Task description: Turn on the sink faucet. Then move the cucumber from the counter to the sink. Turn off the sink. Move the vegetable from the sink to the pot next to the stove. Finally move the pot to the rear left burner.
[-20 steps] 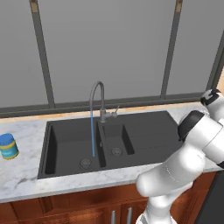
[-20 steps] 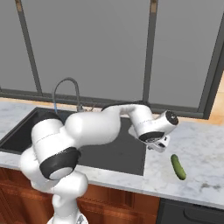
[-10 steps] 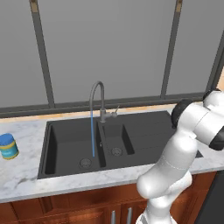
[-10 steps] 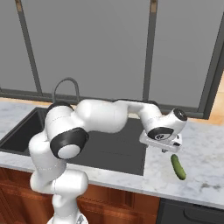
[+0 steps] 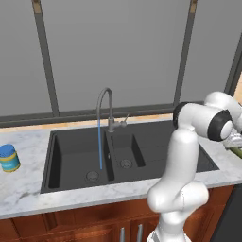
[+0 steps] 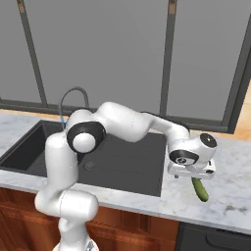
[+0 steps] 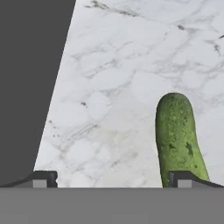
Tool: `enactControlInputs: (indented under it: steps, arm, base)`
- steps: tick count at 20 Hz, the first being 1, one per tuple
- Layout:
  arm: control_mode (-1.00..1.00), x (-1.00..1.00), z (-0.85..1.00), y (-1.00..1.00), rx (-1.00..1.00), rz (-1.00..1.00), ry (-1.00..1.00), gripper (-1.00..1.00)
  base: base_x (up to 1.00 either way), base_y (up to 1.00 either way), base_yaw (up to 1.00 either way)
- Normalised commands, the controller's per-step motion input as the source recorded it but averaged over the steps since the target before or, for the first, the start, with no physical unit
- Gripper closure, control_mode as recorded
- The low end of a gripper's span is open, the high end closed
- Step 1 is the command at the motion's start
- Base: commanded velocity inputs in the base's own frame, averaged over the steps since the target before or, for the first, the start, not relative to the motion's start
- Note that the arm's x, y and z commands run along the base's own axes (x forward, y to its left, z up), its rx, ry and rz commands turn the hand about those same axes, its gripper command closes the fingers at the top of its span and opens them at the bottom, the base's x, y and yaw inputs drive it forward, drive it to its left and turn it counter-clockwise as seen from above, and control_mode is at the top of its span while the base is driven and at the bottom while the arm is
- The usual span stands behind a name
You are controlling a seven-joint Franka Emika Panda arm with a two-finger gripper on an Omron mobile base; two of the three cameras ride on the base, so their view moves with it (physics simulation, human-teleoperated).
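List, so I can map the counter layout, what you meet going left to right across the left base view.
Blue-lidded can → large sink bowl → water stream → sink faucet → smaller bowl → drainboard → robot arm → cucumber at the right edge.

bare counter (image 7: 109,109) around cucumber (image 7: 177,135)

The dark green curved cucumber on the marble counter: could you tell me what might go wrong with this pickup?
The dark green curved cucumber lies off-centre, under one fingertip of the open gripper, so descending may press or roll it. The dark charcoal sink edge is close, and water runs from the grey gooseneck faucet.
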Motion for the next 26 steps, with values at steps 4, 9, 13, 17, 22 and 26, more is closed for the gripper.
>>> enactControlInputs:
  steps: [4,9,13,17,22,26]
  arm:
    - [-1.00,0.00,0.00,-0.62,-0.04,0.08,0.00,-1.00]
    - [-1.00,0.00,-0.08,-0.49,-0.04,0.08,0.05,-1.00]
    - [-1.00,0.16,-0.58,-0.12,-0.07,0.07,0.15,-1.00]
    - [-1.00,0.29,-0.55,0.00,-0.07,0.06,0.22,-1.00]
    - [-1.00,0.23,-0.28,0.03,-0.02,0.06,0.15,-1.00]
    - [-1.00,-0.29,-0.05,0.41,-0.02,0.12,-0.01,-1.00]
  base:
    - [0.00,0.00,0.00]
    - [0.00,0.00,0.00]
    - [0.00,0.00,0.00]
    - [0.00,0.00,0.00]
    - [0.00,0.00,0.00]
    - [0.00,0.00,0.00]
